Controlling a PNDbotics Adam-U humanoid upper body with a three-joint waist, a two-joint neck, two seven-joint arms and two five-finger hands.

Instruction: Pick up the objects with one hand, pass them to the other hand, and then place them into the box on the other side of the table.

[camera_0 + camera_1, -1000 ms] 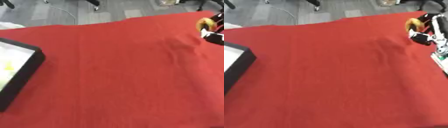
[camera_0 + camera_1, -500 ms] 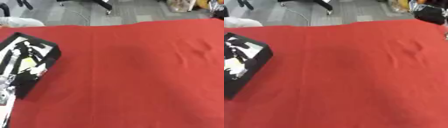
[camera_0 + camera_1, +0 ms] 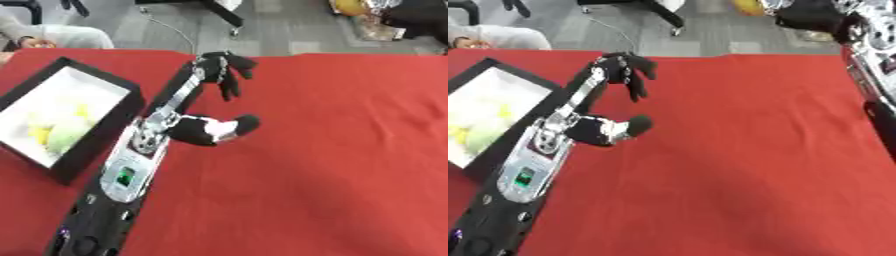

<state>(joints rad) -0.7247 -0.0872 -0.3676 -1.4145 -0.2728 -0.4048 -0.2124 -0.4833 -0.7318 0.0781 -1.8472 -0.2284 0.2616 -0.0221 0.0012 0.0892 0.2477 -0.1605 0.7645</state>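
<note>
One open left hand (image 3: 199, 131) beside box (image 3: 96, 134)

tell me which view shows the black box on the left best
The left eye view. There the black box shows its near wall, its corners and the white lining with yellow-green things inside. The right eye view cuts off its left part at the picture's edge, and the left hand and its forearm cover the near wall.

box: black-walled, white inside, open-topped (image 3: 94, 131)
box place: on the red counter (image 3: 332, 150), at its left edge
box pose: flat, askew to the counter's edge
contents: pale yellow-green things (image 3: 54, 134) lying inside the box; their kind cannot be told
</note>
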